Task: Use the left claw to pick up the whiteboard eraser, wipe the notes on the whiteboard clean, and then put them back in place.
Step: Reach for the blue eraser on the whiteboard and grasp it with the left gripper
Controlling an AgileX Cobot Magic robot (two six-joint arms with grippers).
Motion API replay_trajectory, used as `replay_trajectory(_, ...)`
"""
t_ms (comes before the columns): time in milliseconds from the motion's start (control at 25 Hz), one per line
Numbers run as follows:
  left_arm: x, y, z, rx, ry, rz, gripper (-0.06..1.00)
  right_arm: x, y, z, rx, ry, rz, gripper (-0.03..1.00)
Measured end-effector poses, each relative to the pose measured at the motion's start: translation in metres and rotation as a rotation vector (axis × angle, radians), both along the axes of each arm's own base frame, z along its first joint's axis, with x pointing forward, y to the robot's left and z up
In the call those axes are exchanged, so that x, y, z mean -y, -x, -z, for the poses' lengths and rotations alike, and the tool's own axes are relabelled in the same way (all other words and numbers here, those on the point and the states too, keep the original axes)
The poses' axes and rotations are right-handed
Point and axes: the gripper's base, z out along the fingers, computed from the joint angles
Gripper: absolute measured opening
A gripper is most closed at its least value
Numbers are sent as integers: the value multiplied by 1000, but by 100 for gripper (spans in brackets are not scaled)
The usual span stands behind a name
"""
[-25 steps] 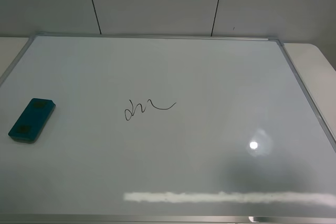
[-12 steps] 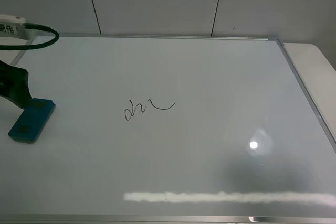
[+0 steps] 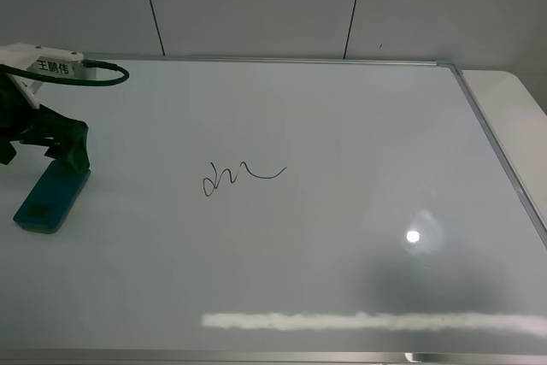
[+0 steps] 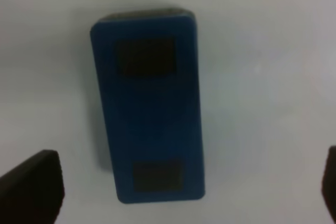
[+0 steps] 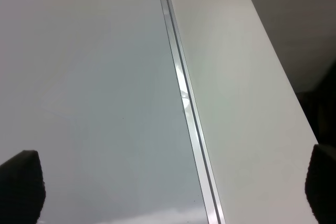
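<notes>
- Exterior high view: the whiteboard (image 3: 342,108) fills the table, lying flat with its silver frame around it.
- the left claw (image 3: 44,156) hangs over the board's left edge, directly above the far end of the eraser. Its jaws are spread wide, with nothing between them but air. This arm is by far the nearer one.
- the right gripper (image 5: 170,187) is also spread wide and empty. It sits over the board's right frame rail, well apart from the work.
- the whiteboard eraser (image 3: 48,198) lies flat on the board near its left edge. Its long axis runs from the near left toward the far right. In the left wrist view the eraser (image 4: 149,114) sits between the two fingertips, lengthwise across their closing line, so they would meet its long sides. It looks nearer one fingertip than the other. As I judge it, the claw needs to descend before closing.
- the notes (image 3: 239,178) are unwiped, to the right of the eraser near the board's middle.
</notes>
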Motion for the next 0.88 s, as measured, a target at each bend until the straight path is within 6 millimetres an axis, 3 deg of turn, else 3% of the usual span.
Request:
replay_trajectory(520, -4, -15, 41, -59, -62, 17, 99, 0, 0, 0, 0, 0, 0, 99)
replay_trajectory(720, -11, -7, 62, -35, -65, 16, 99, 0, 0, 0, 0, 0, 0, 99)
replay_trajectory(880, -11, -7, 64, -14, -61, 12, 99, 0, 0, 0, 0, 0, 0, 99)
